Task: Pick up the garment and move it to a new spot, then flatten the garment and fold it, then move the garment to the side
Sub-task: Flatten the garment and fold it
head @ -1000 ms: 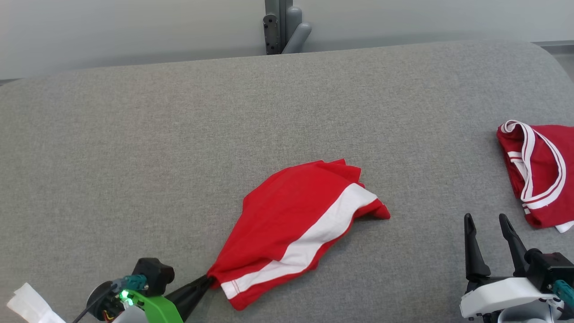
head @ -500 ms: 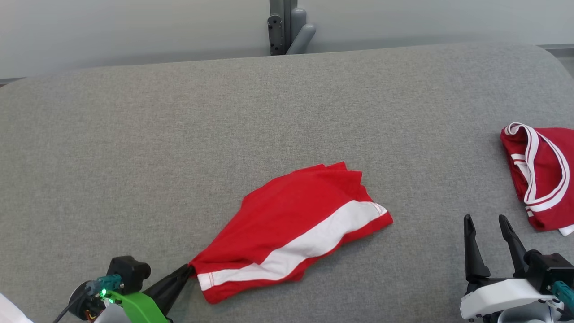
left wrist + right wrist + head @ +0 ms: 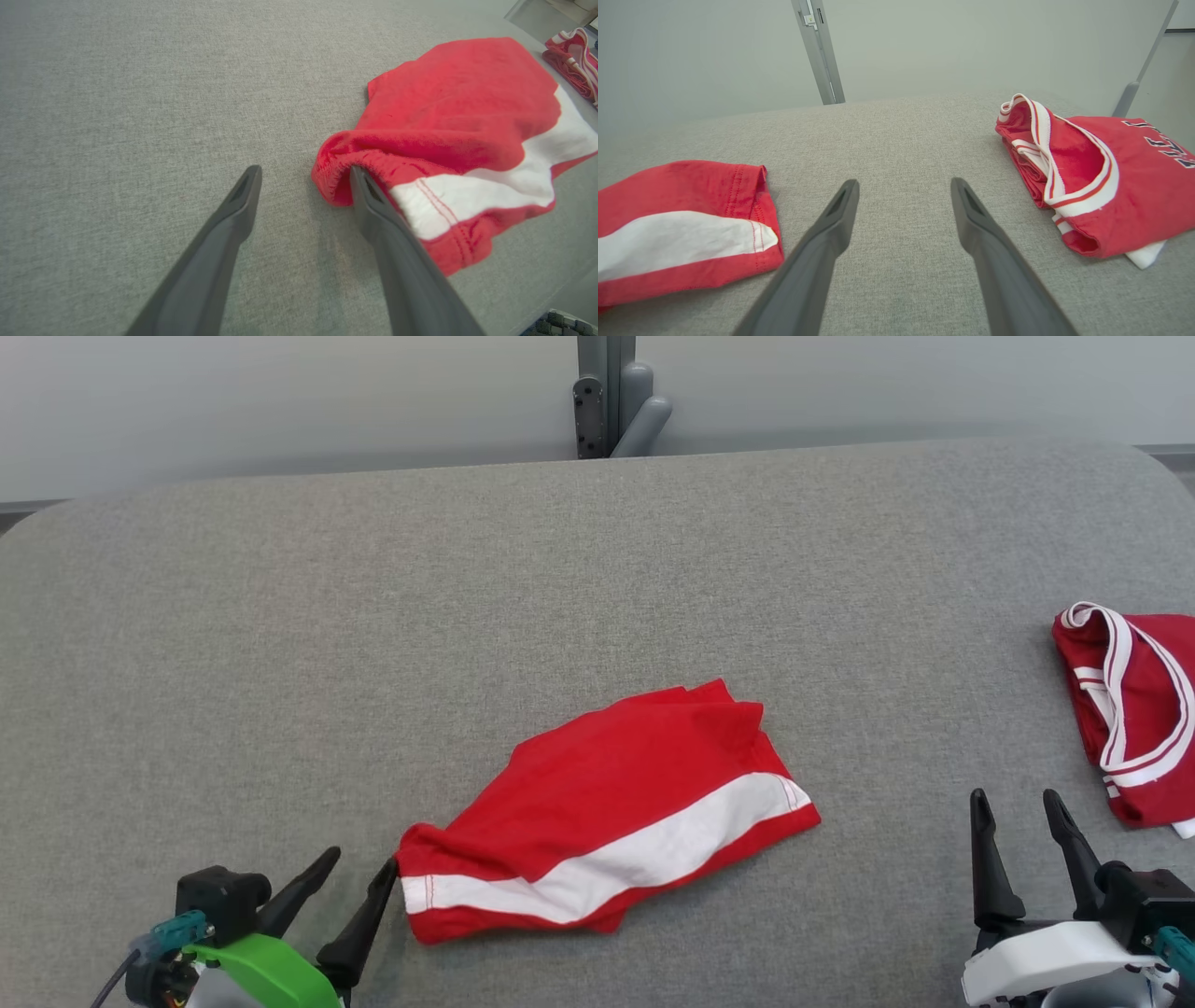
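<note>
Grey fabric surface (image 3: 373,616) spans the scene, pale wall behind it; left gripper (image 3: 359,866) sits at the near left, jaws spread wide, nothing clamped between them; one of its fingers (image 3: 387,242) touches the rolled hem at the near-left corner of the garment (image 3: 607,793), the other stands over bare grey; garment is red with a broad white stripe, lying loosely bunched near the middle of the surface, running from that corner toward the far right; right gripper (image 3: 1016,803) is at the near right, jaws apart, empty, well clear of the garment; second red top with white trim (image 3: 1134,709) lies at the right edge, just beyond the right gripper; grey post (image 3: 607,392) stands behind the far edge.
</note>
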